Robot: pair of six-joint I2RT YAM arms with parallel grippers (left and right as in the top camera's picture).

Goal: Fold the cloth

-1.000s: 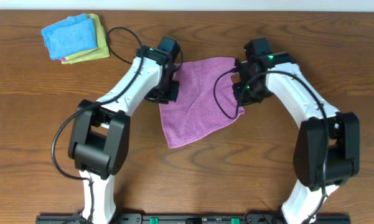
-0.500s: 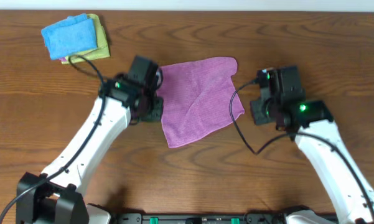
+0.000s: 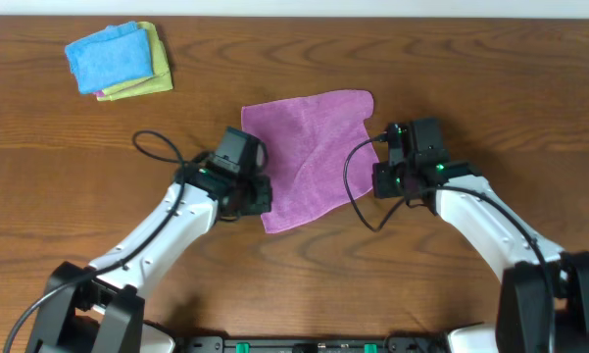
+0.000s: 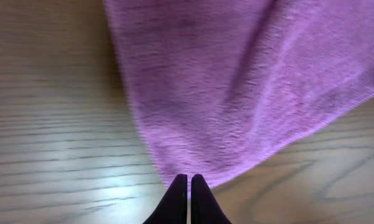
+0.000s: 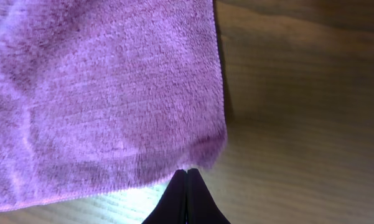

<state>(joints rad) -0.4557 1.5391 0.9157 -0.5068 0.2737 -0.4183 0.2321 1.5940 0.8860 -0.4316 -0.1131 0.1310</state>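
The cloth (image 3: 314,157) lies spread flat in the middle of the wooden worktop (image 3: 304,284), a purple, fuzzy square turned a little askew, and both arms are at its near side. I see the left gripper (image 3: 255,196) at the cloth's left edge, close to the near corner. In the left wrist view the left gripper (image 4: 188,185) has its two dark fingers pressed together, their tips right at the corner of the cloth (image 4: 236,87). The right gripper (image 3: 382,181) sits at the cloth's right corner. From the right wrist camera the right gripper (image 5: 187,179) is likewise pressed together, its tip at the fraying corner of the cloth (image 5: 106,93). Whether either pair of tips actually has fabric caught between them, I cannot tell. Well apart, at the far left corner of the worktop, a bright blue cloth (image 3: 108,54) lies folded on top of a yellow-green cloth (image 3: 159,74).
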